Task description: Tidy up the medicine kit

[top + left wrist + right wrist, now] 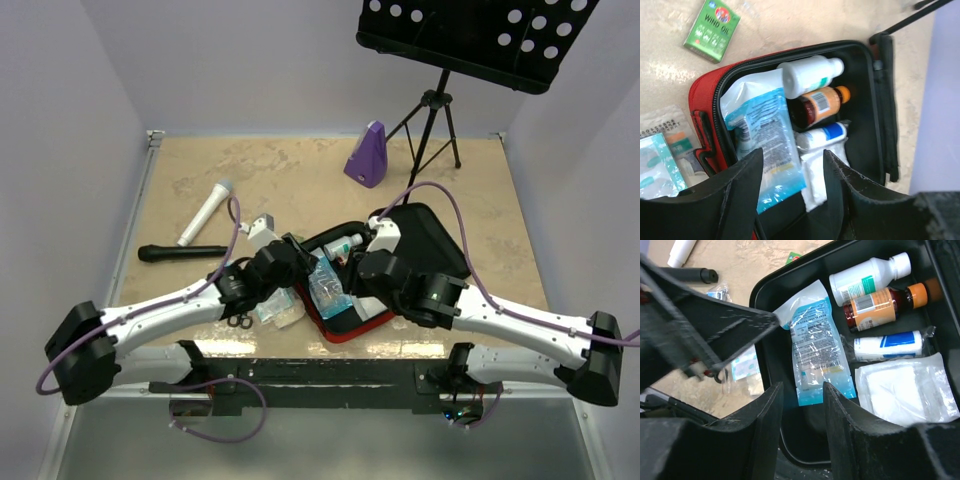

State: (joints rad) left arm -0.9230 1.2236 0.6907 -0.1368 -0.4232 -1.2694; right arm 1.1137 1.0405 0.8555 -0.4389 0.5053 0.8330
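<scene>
The medicine kit (336,335) lies open at the table's middle, red outside with black lining. Inside it lie a white bottle (807,75), a brown bottle with an orange cap (817,105), a white tube with a blue label (822,136), a white gauze pack (905,390) and a blue packet (765,135). My left gripper (792,175) hovers open over the kit's left side, its jaws apart by the blue packet's upper end and not touching it. Over the kit's middle, my right gripper (802,410) is open with nothing between its fingers.
A green Wind Oil box (712,29) and loose clear packets (660,160) lie left of the kit, with scissors (238,322) near them. A white microphone (205,212) and a black one (182,252) lie further left. A purple metronome (367,155) and a music stand (470,40) are behind.
</scene>
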